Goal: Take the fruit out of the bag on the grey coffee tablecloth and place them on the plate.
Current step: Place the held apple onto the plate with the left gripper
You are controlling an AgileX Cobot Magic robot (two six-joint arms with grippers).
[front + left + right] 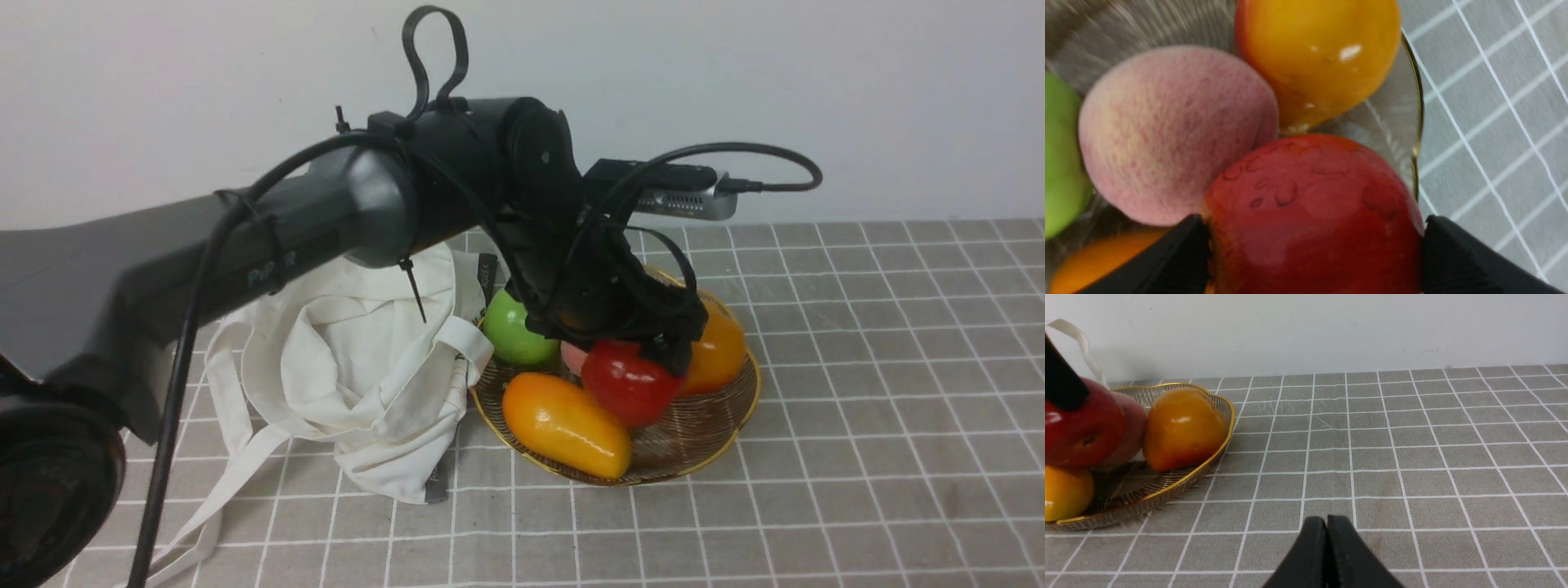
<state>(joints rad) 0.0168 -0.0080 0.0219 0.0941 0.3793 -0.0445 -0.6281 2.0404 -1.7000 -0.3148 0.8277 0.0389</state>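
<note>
The fruit (629, 390) is out of the bag (351, 359) and over the plate (722, 420), low among the others. It touches the peach (1175, 130), with the round orange fruit (720, 343) just beside it and the long orange fruit (563, 425) on the near side. You cannot tell whether its weight already rests there. Judge it as hard, smooth and glossy, light enough for one claw but slippery, and round, so it may roll once freed. The widest girth is the place to hold it. Your left claw (1314, 249) is just there, its black fingers (1180, 257) open at opposite flanks, spread about as wide as the fruit. The left arm reaches forward over the slumped bag, its wrist bent steeply down onto the plate, just past the green apple (516, 328). Your right claw (1327, 539) is closed on nothing, low over the cloth (857, 392) and well apart from the plate. Free the fruit gently, for it could nudge its neighbours or roll toward the rim.
</note>
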